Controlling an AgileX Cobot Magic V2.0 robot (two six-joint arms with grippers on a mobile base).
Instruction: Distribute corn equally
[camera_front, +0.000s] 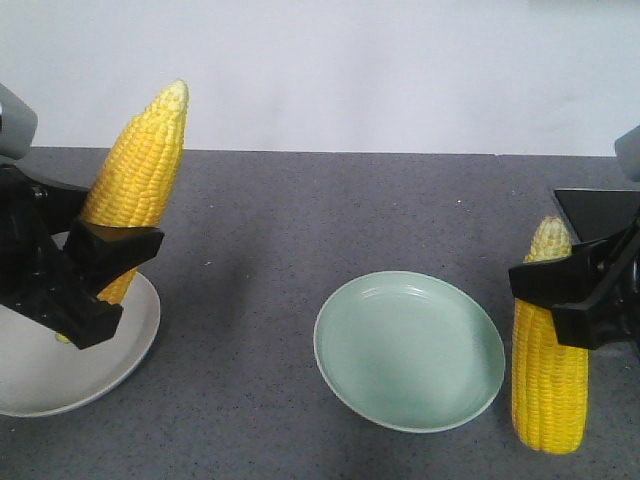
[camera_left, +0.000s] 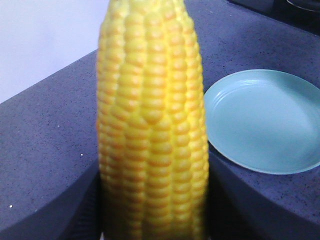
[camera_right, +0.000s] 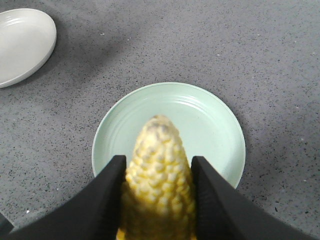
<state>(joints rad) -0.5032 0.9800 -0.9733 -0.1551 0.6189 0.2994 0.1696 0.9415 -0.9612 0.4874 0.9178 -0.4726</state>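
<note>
Two yellow corn cobs are held, one by each gripper. My left gripper (camera_front: 108, 252) is shut on a corn cob (camera_front: 140, 165) that tilts with its pale tip up and to the right, above the white plate (camera_front: 70, 385). In the left wrist view this cob (camera_left: 152, 125) fills the middle. My right gripper (camera_front: 552, 285) is shut on an upright corn cob (camera_front: 550, 390), just right of the pale green plate (camera_front: 410, 350). The right wrist view shows both black fingers (camera_right: 102, 197) pressing that cob (camera_right: 157, 170), with the green plate (camera_right: 200, 112) beyond it.
The plates sit on a dark grey speckled table (camera_front: 300, 230) with a pale wall behind. Nothing lies in the green plate (camera_left: 260, 125). The white plate (camera_right: 22, 45) appears at the right wrist view's top left.
</note>
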